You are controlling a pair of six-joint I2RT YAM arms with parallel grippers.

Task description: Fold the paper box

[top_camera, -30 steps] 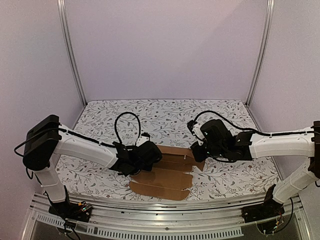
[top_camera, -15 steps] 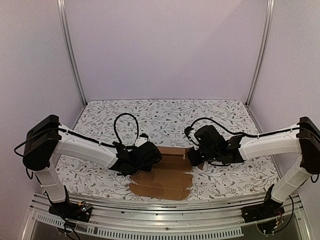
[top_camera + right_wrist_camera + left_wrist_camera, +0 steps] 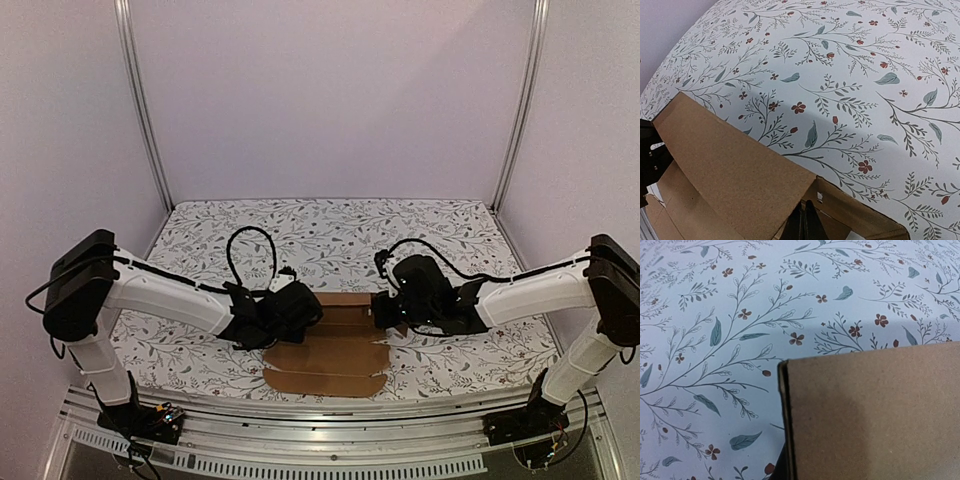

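The paper box (image 3: 325, 362) is partly folded brown cardboard with walls standing up at the back and flaps at the front, lying near the table's front edge between my arms. My left gripper (image 3: 303, 308) is at its left end. In the left wrist view a cardboard flap (image 3: 875, 415) covers the jaws, and only a dark finger sliver (image 3: 780, 468) shows under its edge. My right gripper (image 3: 383, 312) is at the box's right end. In the right wrist view its fingertips (image 3: 807, 222) are closed together and tucked under a raised flap (image 3: 730, 170) at the fold.
A floral-print cloth (image 3: 330, 235) covers the table. Metal frame posts (image 3: 140, 100) stand at the back corners, and a metal rail (image 3: 330, 412) runs along the front edge. Plain walls enclose three sides.
My right gripper has moved left from beside the box onto its right end, under a flap. The box has shifted slightly. The left gripper has barely moved.
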